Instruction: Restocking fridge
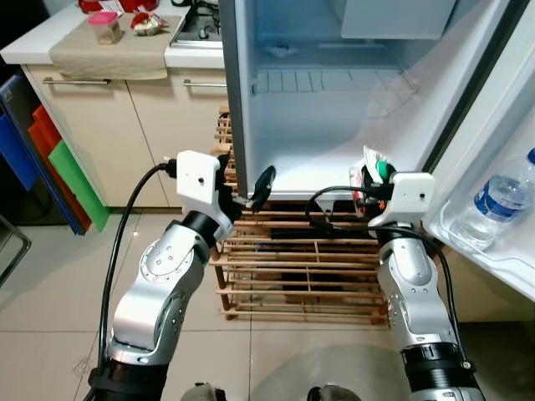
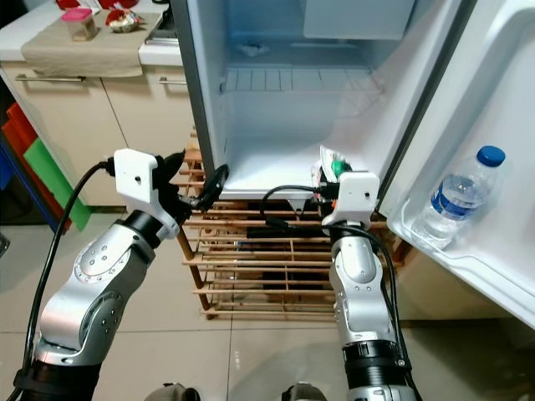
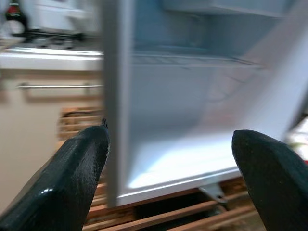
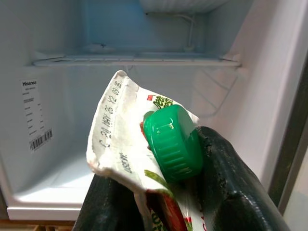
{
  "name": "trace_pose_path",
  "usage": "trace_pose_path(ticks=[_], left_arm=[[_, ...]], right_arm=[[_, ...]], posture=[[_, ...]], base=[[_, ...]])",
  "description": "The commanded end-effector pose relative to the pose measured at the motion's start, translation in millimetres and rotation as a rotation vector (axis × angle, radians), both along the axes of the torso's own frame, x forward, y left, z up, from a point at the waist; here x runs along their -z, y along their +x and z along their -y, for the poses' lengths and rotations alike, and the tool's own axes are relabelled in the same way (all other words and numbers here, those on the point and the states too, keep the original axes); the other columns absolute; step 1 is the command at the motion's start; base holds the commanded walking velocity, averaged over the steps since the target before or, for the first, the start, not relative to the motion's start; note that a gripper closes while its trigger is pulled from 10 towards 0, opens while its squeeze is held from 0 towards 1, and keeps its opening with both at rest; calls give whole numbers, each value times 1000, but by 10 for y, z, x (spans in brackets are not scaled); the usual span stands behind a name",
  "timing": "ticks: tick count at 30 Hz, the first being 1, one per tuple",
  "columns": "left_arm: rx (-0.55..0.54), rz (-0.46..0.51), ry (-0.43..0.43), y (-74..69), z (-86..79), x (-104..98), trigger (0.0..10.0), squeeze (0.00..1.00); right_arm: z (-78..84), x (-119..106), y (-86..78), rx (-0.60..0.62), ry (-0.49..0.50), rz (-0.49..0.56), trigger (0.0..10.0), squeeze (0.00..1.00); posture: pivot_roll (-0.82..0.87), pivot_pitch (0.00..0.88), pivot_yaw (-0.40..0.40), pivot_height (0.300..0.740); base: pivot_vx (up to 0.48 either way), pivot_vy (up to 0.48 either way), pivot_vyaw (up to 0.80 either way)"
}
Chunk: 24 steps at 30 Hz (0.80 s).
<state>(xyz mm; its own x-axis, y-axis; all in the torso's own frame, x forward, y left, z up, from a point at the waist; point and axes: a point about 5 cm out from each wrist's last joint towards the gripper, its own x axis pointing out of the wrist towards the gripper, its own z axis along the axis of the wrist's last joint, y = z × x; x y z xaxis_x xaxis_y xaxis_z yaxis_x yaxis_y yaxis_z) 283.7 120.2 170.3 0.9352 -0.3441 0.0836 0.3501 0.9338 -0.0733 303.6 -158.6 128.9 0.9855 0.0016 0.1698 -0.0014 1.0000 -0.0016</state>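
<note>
Hisense fridge [image 4: 62,144], carton [image 4: 139,144] dated May 25

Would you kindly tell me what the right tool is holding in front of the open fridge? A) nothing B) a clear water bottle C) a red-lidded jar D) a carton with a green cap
D: the right tool is shut on the carton with its green cap.

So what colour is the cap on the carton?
Green cap; the right wrist view shows it best.
</note>
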Motion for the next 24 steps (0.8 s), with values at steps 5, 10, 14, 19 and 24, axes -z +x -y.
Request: trace_pose_path(ticks=[5, 10, 14, 19, 24], left_arm=[[-80, 12, 23, 57, -102, -16, 10000, 0], [-90, 40, 37, 85, -101, -41, 10000, 0], [-84, 58, 43, 94, -83, -61, 10000, 0], [-55, 77, 67, 83, -35, -82, 10000, 0], [-45, 104, 101, 100, -7, -94, 10000, 0]], right_arm=[[-37, -20, -8, -9, 13, -4, 10000, 0], [-150, -52, 27, -55, 27, -3, 10000, 0], [-186, -54, 53, -79, 28, -10, 10000, 0], [-232, -67, 69, -100, 24, -13, 10000, 0], [-241, -50, 73, -93, 0, -20, 10000, 0]], posture=[[19, 0, 39, 740], [23, 0, 33, 740], [23, 0, 33, 740], [27, 0, 26, 740], [28, 0, 29, 740]], base=[[373, 300, 0], [377, 294, 0], [396, 270, 0], [438, 0, 0], [366, 0, 0]])
